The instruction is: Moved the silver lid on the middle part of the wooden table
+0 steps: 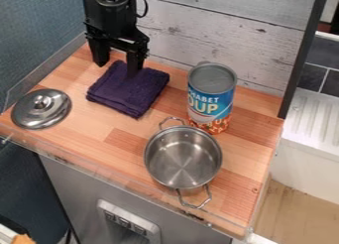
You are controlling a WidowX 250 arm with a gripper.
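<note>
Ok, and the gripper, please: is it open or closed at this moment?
Gripper: open, jaws apart, holding nothing, near the folded purple towel.

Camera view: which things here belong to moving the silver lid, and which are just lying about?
For the job: silver lid, wooden table, gripper.
Just lying about: folded purple cloth, soup can, steel pot.

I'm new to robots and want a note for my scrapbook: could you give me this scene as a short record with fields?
Lid: silver, knob up, toward the picture's left end of the table
Cloth: purple, folded, between lid and can
Can: upright, behind the pot
Pot: silver, uncovered, two handles
Gripper: open, empty, near the cloth
Job status: lid not yet in the middle
</note>
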